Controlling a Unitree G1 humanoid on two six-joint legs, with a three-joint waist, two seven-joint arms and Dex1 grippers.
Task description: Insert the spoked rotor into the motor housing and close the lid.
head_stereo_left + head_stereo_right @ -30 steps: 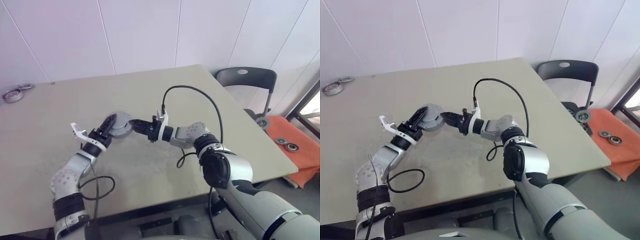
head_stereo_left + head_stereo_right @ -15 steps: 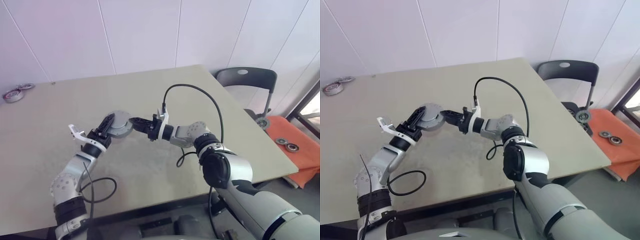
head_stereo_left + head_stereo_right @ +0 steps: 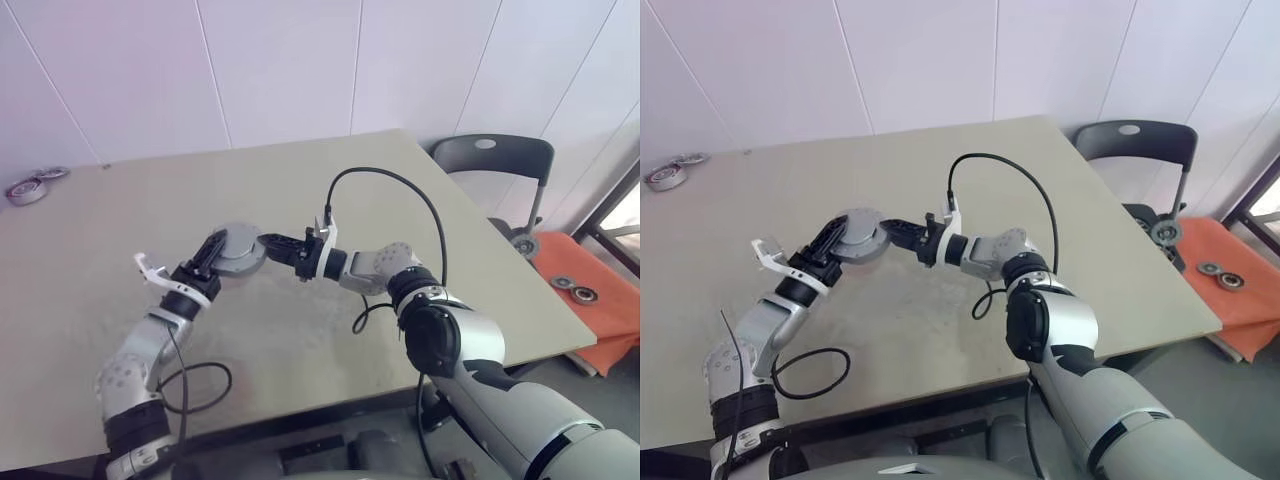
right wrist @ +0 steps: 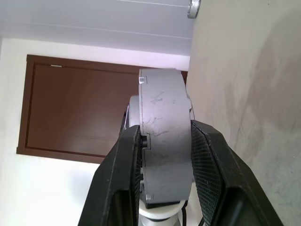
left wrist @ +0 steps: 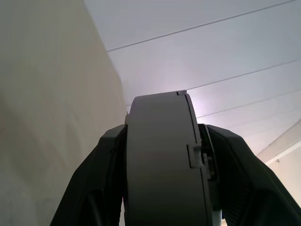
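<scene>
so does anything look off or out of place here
Nothing looks damaged or spilled. The round grey motor housing is held off the table, clamped edge-on between the left pincer and right pincer. The only stray items are metal rings at the far table corner and discs on the orange surface beside the chair.

table: beige top, bare across the far half
chair: dark grey, just beyond table's far right corner
metal rings: far left table edge
orange mat: floor, right; round parts on it
door: brown
</scene>
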